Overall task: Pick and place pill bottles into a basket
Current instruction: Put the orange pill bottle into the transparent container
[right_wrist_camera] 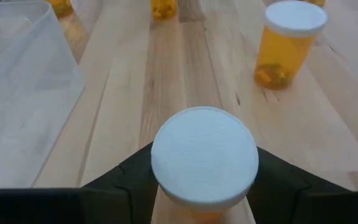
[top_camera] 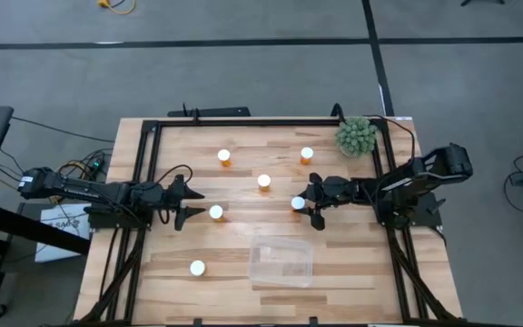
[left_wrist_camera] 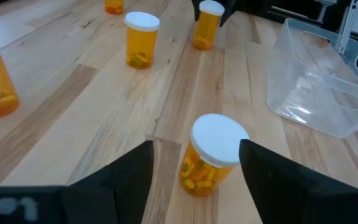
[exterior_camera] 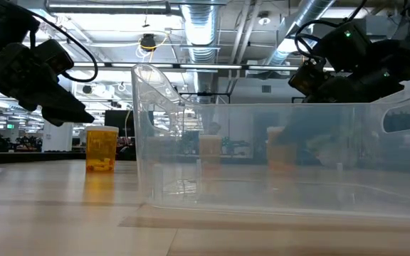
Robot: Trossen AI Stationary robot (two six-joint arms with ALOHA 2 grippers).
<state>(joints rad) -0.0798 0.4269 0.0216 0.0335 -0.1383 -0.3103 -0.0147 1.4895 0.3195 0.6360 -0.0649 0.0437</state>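
Both grippers at a pill bottle mid-table: left gripper spread around the bottle, right gripper closed on the capped bottle. Basket empty. Likely light, rigid, slick plastic; best pinched on orange body below cap.

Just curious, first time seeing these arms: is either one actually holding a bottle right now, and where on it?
The right one is, below the cap. The open left gripper has a pill bottle between its fingers, not squeezed yet.
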